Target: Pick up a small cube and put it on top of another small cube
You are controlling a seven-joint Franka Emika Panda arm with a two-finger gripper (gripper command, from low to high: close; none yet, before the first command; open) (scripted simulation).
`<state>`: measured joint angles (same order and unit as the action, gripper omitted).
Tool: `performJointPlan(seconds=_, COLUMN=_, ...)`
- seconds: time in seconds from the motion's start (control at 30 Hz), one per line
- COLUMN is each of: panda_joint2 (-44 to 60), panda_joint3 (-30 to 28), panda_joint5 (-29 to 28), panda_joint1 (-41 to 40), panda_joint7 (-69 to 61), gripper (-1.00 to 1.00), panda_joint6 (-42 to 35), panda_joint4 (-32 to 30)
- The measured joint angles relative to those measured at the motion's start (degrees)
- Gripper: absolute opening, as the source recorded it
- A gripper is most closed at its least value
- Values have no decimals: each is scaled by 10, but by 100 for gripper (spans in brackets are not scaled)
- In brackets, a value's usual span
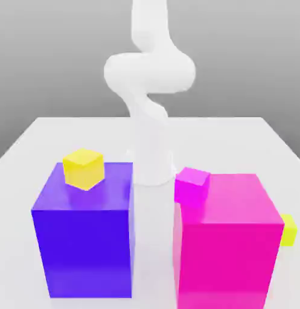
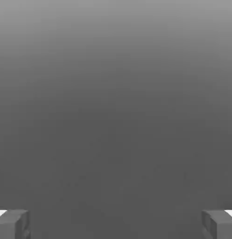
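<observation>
Table: white top, runs from mid-frame down to the lower edge of the exterior view; grey backdrop behind it.

Arm: white, stands at centre frame in the exterior view, base between the two big cubes, upper links curling toward the top of the frame.

Gripper: seen from the hand view; the two grey fingers sit at the lower corners of that picture, spread wide apart, with nothing between them. Plain grey surface ahead of them.

Big purple cube: lower left of the exterior view, on the table, to the left of the arm's base.

Golden-yellow small cube: rests on the top face of the big purple cube, toward its far edge, turned slightly off square to it.

Big pink cube: lower right of the exterior view, on the table, to the right of the arm's base.

Small magenta cube: at the far left corner of the big pink cube, just beside the arm's base; cannot tell whether it sits on the top face or behind it.

Small cube: lemon-yellow, at the right edge of the exterior view, partly hidden behind the big pink cube's right side, low and near the table; well apart from the other two small cubes.
</observation>
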<state>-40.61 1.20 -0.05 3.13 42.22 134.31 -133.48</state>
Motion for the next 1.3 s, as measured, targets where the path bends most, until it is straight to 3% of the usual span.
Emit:
performJointPlan(seconds=0.47, panda_joint2=293, panda_joint3=91, panda_joint5=-10, panda_joint1=159, panda_joint7=-198, gripper=0, panda_joint6=143, panda_joint4=-96)
performJointPlan(seconds=0.73, panda_joint2=462, panda_joint3=144, panda_joint5=-54, panda_joint1=251, panda_joint7=-282, gripper=0, panda_joint6=223, panda_joint4=-150)
performJointPlan(seconds=0.93, panda_joint2=588, panda_joint3=95, panda_joint5=-129, panda_joint1=305, panda_joint7=-249, gripper=0, panda_joint6=310, panda_joint4=-142)
performJointPlan(seconds=0.97, panda_joint2=606, panda_joint3=82, panda_joint5=-139, panda_joint1=316, panda_joint7=-242, gripper=-100, panda_joint6=325, panda_joint4=-138)
performJointPlan(seconds=1.17, panda_joint2=615, panda_joint3=76, panda_joint5=-145, panda_joint1=321, panda_joint7=-237, gripper=-100, panda_joint6=331, panda_joint4=-137)
performJointPlan(seconds=1.3, panda_joint2=561, panda_joint3=109, panda_joint5=-109, panda_joint1=296, panda_joint7=-265, gripper=-100, panda_joint6=288, panda_joint4=-148)
